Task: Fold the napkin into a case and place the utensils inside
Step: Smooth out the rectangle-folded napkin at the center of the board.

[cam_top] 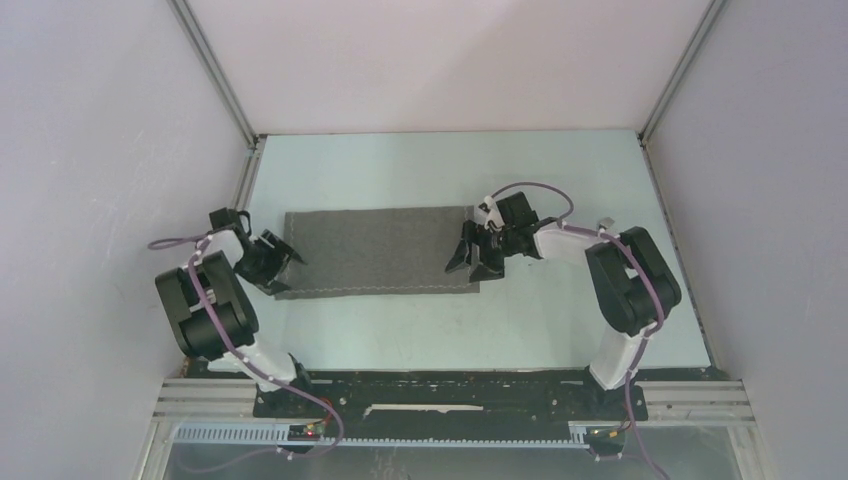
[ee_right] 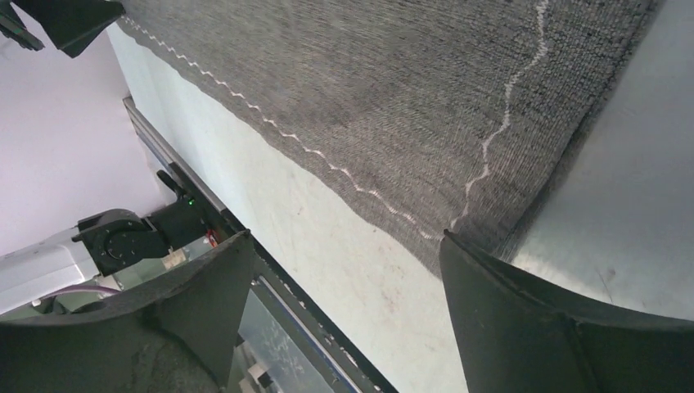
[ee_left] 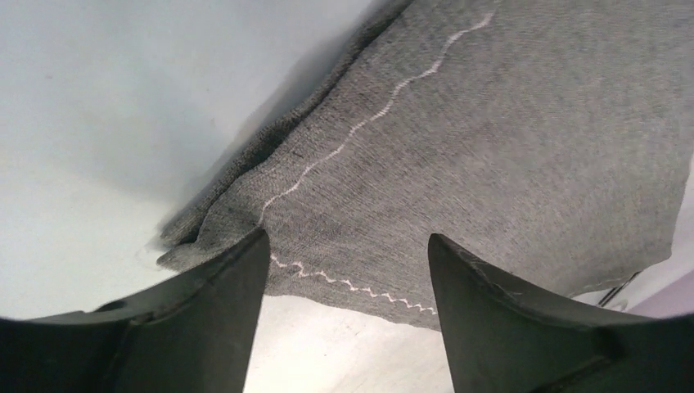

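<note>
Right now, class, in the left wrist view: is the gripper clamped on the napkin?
No, the left gripper stands wide open, and the napkin lies flat on the table, unpinched.

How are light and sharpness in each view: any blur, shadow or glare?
Top external: soft even light, napkin sharp, hardly any shadow. Left wrist: weave sharp, the fingers of the left gripper dark and slightly blurred, shadow along the napkin's left edge. Right wrist: weave sharp, pale sheen on the table at right.

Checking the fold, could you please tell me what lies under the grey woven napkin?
The pale table shows around the grey woven napkin; anything beneath it or between its layers is hidden.
</note>
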